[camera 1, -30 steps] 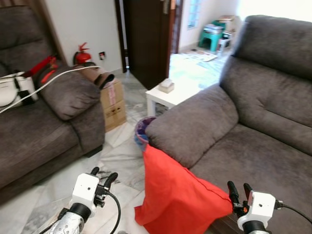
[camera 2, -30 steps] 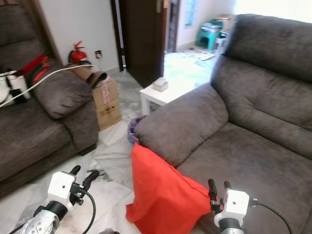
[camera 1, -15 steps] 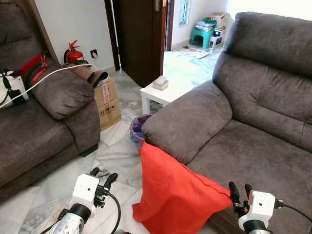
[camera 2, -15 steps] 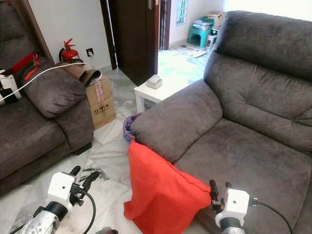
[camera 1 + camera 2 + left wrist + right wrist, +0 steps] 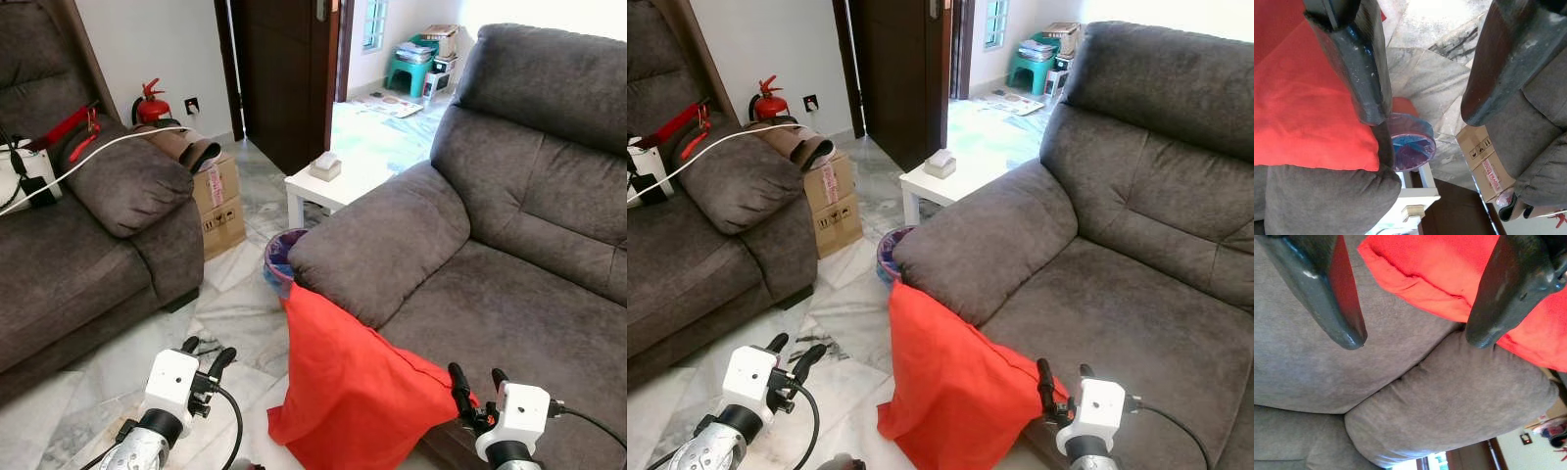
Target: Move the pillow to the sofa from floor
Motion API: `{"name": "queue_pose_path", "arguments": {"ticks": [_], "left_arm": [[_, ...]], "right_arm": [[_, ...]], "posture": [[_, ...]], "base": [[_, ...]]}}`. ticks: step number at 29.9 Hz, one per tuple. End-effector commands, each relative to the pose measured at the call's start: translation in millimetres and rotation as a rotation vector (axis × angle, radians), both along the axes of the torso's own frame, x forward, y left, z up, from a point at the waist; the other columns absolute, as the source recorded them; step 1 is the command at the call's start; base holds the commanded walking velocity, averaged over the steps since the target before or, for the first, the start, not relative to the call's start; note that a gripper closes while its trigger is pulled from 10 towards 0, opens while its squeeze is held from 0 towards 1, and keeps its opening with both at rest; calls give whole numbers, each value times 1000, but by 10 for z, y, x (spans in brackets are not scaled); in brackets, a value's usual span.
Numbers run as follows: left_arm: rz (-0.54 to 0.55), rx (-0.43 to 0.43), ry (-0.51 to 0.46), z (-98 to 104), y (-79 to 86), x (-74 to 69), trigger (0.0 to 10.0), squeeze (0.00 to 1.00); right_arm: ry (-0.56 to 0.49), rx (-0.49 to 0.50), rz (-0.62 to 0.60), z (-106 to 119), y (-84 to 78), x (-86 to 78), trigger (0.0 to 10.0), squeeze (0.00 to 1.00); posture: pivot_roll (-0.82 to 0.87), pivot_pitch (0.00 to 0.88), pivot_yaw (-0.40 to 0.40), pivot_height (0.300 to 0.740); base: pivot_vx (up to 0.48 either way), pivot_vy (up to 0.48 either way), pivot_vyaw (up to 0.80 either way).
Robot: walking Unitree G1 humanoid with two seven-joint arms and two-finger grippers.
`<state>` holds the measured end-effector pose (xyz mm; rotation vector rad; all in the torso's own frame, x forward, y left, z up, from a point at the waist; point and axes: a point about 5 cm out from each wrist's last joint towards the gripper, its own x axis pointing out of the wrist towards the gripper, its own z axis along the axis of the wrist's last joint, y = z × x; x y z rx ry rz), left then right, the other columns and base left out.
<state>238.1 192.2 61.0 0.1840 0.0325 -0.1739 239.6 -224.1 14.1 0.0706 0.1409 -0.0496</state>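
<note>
A bright red pillow [image 5: 348, 387] leans upright against the front of a grey sofa [image 5: 509, 245] on the right, its lower edge on the pale marble floor [image 5: 230, 323] and its top corner tucked just under the sofa's armrest. The left gripper [image 5: 206, 358] hovers over the floor left of the pillow, fingers spread and holding nothing. The right gripper [image 5: 474, 383] sits at the pillow's right corner by the seat edge, fingers also spread apart with nothing between them.

The step in hand looks like reaching in to grasp. It would go best if both grippers closed on opposite edges of the soft cover, taking a deep fold of fabric so it does not slip, then lifted it clear of the armrest onto the seat.

A cardboard box [image 5: 221, 201] farther left carries red tape and small printed handling symbols; the print is too small to read.
</note>
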Motion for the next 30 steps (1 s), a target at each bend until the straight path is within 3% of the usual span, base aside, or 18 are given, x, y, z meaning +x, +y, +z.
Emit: {"name": "queue_pose_path", "arguments": {"ticks": [1,22,23,30], "left_arm": [[2,9,-1,26,23,-5,10000,0],[-4,4,9,16,7,-15,10000,0],[-4,5,10,16,7,-13,10000,0],[-3,9,12,14,6,-7,10000,0]], "right_arm": [[18,3,2,-36,24,-16,10000,1000],[34,4,-2,-76,63,-32,10000,1000],[39,2,1,-80,67,-31,10000,0],[45,3,11,-88,80,-21,10000,0]], "posture": [[-10,82,25,638],[-6,86,31,638],[-7,86,32,638],[-5,86,30,638]], "base": [[0,0,0],[0,0,0],[0,0,0],[140,0,0]]}}
